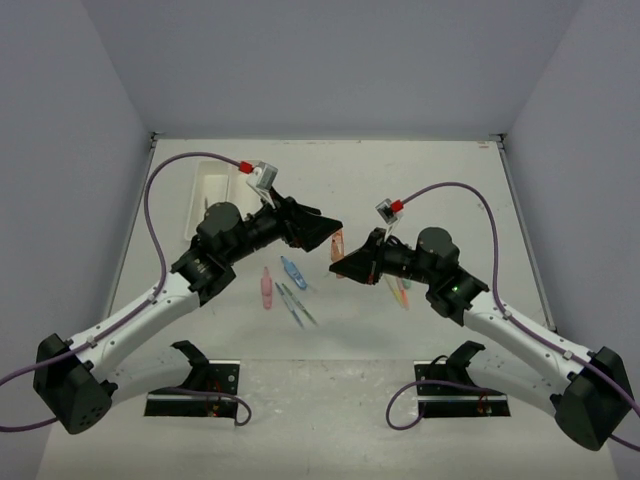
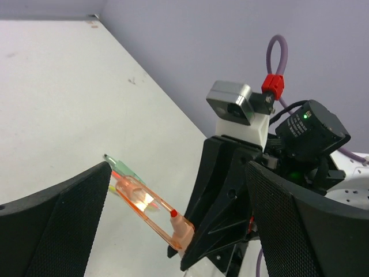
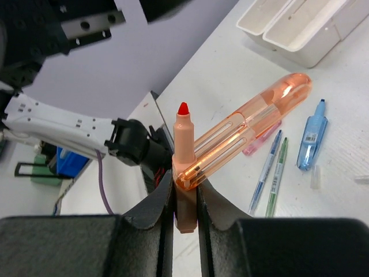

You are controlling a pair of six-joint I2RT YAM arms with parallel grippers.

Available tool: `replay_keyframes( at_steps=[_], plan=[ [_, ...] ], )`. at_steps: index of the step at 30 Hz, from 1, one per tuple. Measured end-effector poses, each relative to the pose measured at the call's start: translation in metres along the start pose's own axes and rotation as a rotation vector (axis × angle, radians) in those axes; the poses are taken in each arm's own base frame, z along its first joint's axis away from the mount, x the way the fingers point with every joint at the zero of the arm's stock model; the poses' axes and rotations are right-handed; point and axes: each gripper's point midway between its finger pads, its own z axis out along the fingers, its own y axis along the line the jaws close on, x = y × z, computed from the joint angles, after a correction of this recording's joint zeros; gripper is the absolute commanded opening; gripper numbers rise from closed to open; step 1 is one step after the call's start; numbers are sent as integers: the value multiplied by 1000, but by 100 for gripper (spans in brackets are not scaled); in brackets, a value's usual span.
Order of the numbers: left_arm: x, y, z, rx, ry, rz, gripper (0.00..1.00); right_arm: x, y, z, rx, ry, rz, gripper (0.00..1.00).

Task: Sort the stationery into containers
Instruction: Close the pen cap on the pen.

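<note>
Closest in the right wrist view are the black fingers of the right gripper [image 3: 184, 195], pressed together on the stubby end of a clear orange marker [image 3: 236, 141]. Its red tip points up and its long body slants off to the upper right, held above the table [image 3: 230, 69]. The left gripper [image 1: 325, 233] faces it from just beside: its jaws stand wide apart on either side of the marker's far end, and neither pad appears to touch it. The marker therefore hangs from the right gripper alone, in the air between the two arms near the middle of the table. The two white trays [image 3: 300, 40] lie joined side by side at the far left, well apart from the marker and partly hidden behind the left arm in the overhead view. A pink piece [image 1: 266, 288], a blue piece [image 1: 294, 272] and two thin pens [image 1: 296, 306] lie unsorted on the table below. The step in hand looks like carrying this one marker to a tray. The next move probably calls for the left gripper to close on the marker's far end, then for the right to let go only once the left has hold of it.
</note>
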Motion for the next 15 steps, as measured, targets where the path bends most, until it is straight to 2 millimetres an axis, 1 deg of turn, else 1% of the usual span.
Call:
replay_keyframes(
  at_steps=[3, 6, 9, 11, 12, 15],
  plan=[
    [-11, -2, -8, -18, -31, 37, 98, 6, 7, -4, -48, 30, -48, 0],
    [-10, -5, -11, 13, -21, 48, 97, 13, 22, -10, -125, 64, -119, 0],
    [4, -5, -11, 61, 20, 21, 94, 19, 40, -18, -208, 89, -203, 0],
    [18, -8, -10, 107, 62, -25, 86, 23, 50, -24, -261, 100, -256, 0],
    [26, -9, -10, 131, 83, -52, 85, 25, 55, -26, -284, 104, -281, 0],
    [40, -16, -9, 201, 136, -134, 78, 26, 63, -31, -325, 106, -336, 0]
  ],
)
